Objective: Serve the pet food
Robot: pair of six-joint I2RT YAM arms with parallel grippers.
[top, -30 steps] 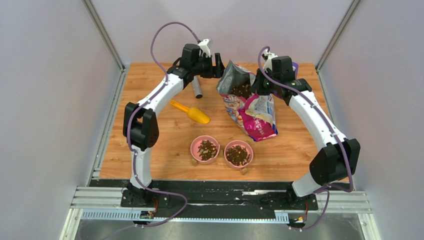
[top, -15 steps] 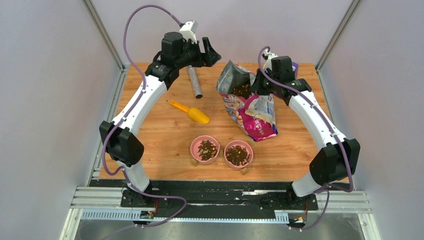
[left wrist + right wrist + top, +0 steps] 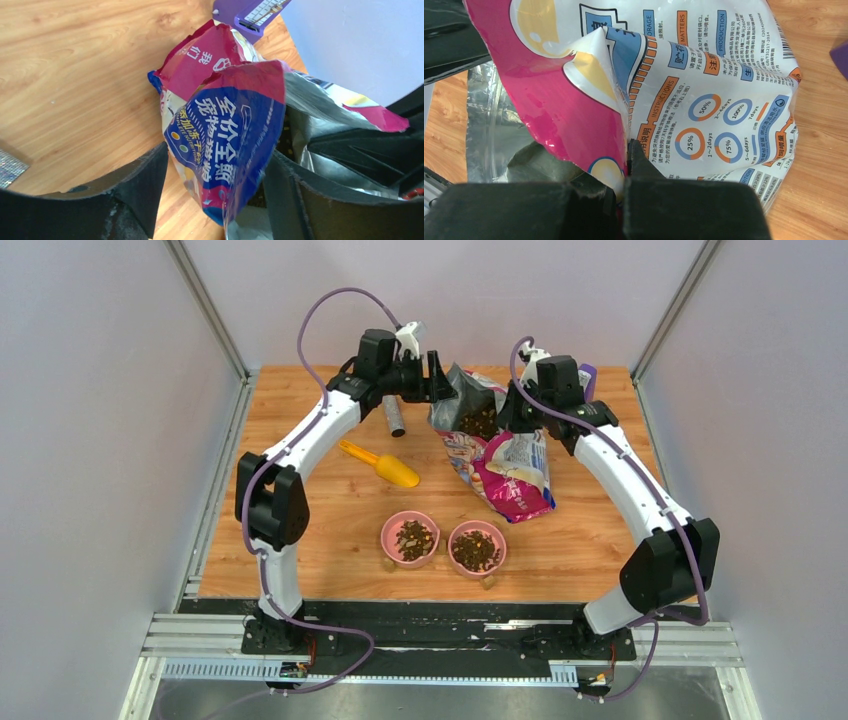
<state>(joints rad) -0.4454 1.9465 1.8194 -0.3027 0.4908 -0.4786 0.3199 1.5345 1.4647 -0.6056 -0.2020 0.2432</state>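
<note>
Top view, and both arms are up at 12 o'clock on the table, working one bag [image 3: 515, 475]. The right gripper [image 3: 507, 413] is pinched tight on the rim at the mouth's 3 o'clock side, with foil between its closed jaws. The left gripper [image 3: 437, 380] sits at the 9 o'clock side. Its fingers [image 3: 140, 185] are spread wide with the rim standing between them, unclamped.

The pet food [image 3: 483, 421] shows dark inside the open mouth. It lies at 4 o'clock from the left fingertips and at 9 o'clock from the right, which is closer. The bag's long axis runs 11 to 5 o'clock, mouth at the far end.

The count:
- one bag
- two pink bowls [image 3: 384, 537] at 6 o'clock from the mouth, both holding kibble
- one yellow scoop [image 3: 385, 468]
- one grey tube [image 3: 394, 420]

My read is that the left needs to close on that rim next.
</note>
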